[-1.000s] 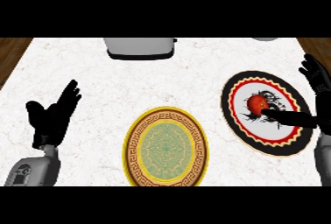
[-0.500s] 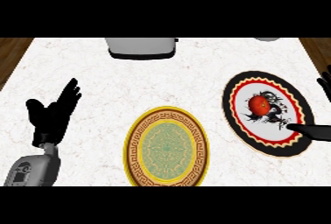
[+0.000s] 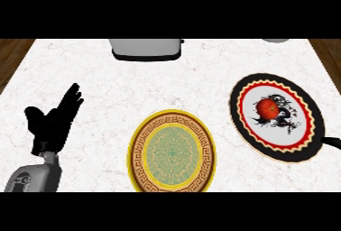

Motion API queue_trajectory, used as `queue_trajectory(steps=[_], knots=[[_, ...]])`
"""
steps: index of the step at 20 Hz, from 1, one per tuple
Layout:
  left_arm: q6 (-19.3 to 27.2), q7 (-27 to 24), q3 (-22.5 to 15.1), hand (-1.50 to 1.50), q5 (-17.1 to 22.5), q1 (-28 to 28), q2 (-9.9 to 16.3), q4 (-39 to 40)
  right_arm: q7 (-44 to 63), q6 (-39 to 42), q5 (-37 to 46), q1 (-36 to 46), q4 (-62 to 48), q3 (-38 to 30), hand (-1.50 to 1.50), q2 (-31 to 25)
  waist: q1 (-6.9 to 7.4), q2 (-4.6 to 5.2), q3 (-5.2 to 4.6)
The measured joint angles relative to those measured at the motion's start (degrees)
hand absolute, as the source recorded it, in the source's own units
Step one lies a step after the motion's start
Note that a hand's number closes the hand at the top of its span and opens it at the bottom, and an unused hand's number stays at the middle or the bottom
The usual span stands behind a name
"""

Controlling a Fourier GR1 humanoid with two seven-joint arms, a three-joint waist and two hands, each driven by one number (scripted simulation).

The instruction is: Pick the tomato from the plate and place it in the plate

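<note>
The tomato (image 3: 267,108) is lying ungrasped on the red-rimmed plate (image 3: 248,131); the left robot hand (image 3: 53,122) is being held released; the right robot hand's (image 3: 331,142) state cannot be told.

Two plates are present on the counter (image 3: 100,85): one black-rimmed plate (image 3: 244,97) with a red and white centre, and one yellow-rimmed plate (image 3: 172,155) with a green centre. One tomato (image 3: 267,108) lies on the black-rimmed plate. One grey appliance (image 3: 146,48) stands at the far edge. One left hand (image 3: 52,122) shows in full.
</note>
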State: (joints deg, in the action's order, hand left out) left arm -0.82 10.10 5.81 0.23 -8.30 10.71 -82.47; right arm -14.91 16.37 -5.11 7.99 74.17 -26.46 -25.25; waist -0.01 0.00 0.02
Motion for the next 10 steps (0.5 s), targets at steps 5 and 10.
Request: queue_trajectory(steps=[5,10], knots=[[-0.86,1.27,0.64,0.00,0.34,-1.21,0.38,-0.02,-3.16,2.25,0.08,0.84,-5.89,-2.12,-1.50,-3.93,0.03,0.01,0.00],[-0.86,0.27,0.66,0.00,-0.37,-1.56,-0.16,1.22,-6.98,2.58,2.54,2.27,-12.97,-2.20,-1.50,-6.57,0.10,0.03,0.00]])
